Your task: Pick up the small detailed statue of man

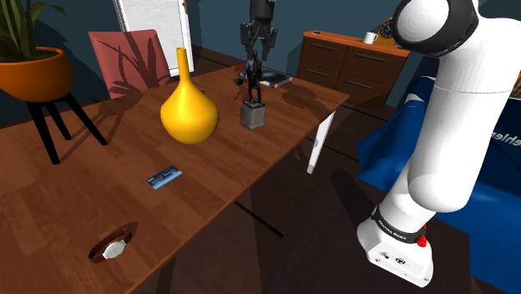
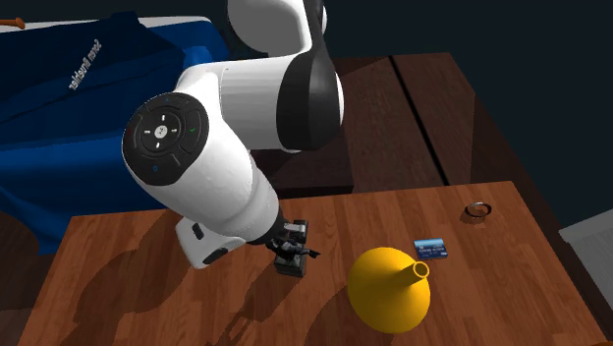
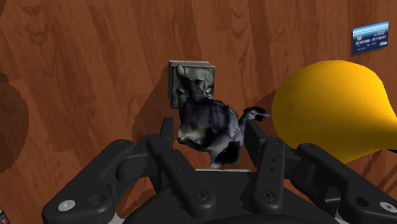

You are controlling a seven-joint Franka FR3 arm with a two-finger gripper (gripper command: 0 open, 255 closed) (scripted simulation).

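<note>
The small dark statue of a man [image 1: 253,83] stands upright on its grey square base on the wooden table [image 1: 83,192], beside a yellow vase [image 1: 189,108]. My gripper [image 1: 259,50] hangs straight above it, open, fingers pointing down around the figure's head. In the wrist view the statue [image 3: 207,121] rises between the two black fingers [image 3: 167,130], which stand apart on either side of its upper body. In the second exterior view the gripper [image 2: 292,241] sits over the statue [image 2: 291,259] under the big white arm.
The yellow vase [image 3: 337,102] stands close by the gripper. A blue card [image 1: 164,176] and a wristwatch [image 1: 113,246] lie nearer the table's front. A potted plant [image 1: 33,71], a red chair [image 1: 125,54], a dresser [image 1: 351,63] and a blue bed [image 2: 79,88] surround the table.
</note>
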